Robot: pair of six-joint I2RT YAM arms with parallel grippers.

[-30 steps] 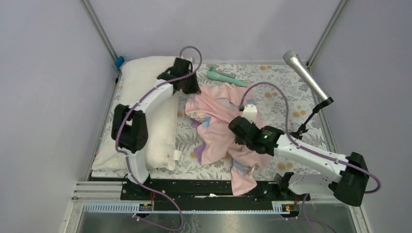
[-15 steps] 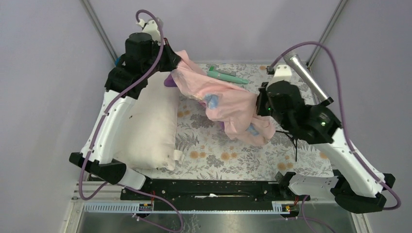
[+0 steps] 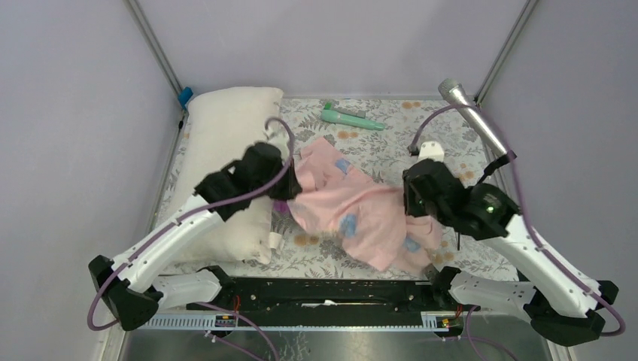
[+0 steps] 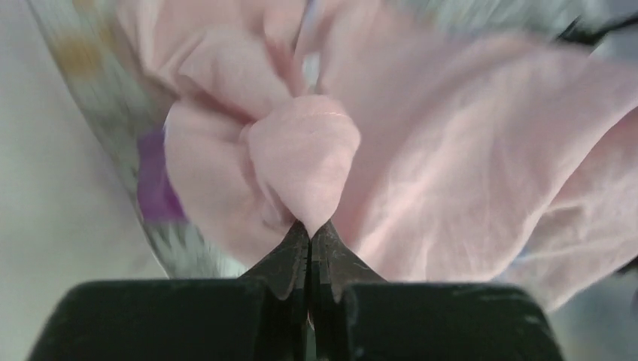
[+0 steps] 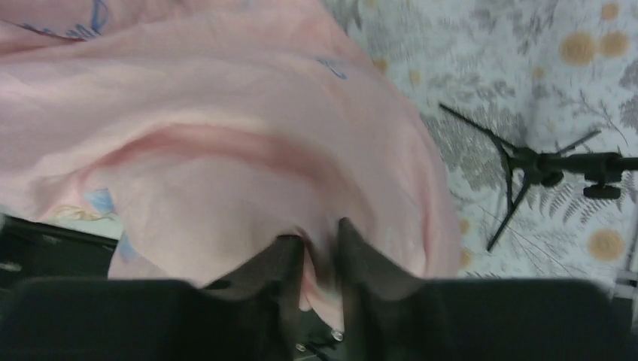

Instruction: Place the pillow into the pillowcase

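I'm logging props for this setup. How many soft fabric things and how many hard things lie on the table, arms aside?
Soft fabric: 3 (pillow, pillowcase, floral table cloth)
Hard: 4 (green tool, grey tool beside it, microphone on stand, small blue object at the far corner)
Total: 7

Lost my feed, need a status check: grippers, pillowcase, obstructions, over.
Left gripper shut on pillowcase. Right gripper jaws parted, cloth between. Pillow outside, lying left. Microphone stand close by, right side.
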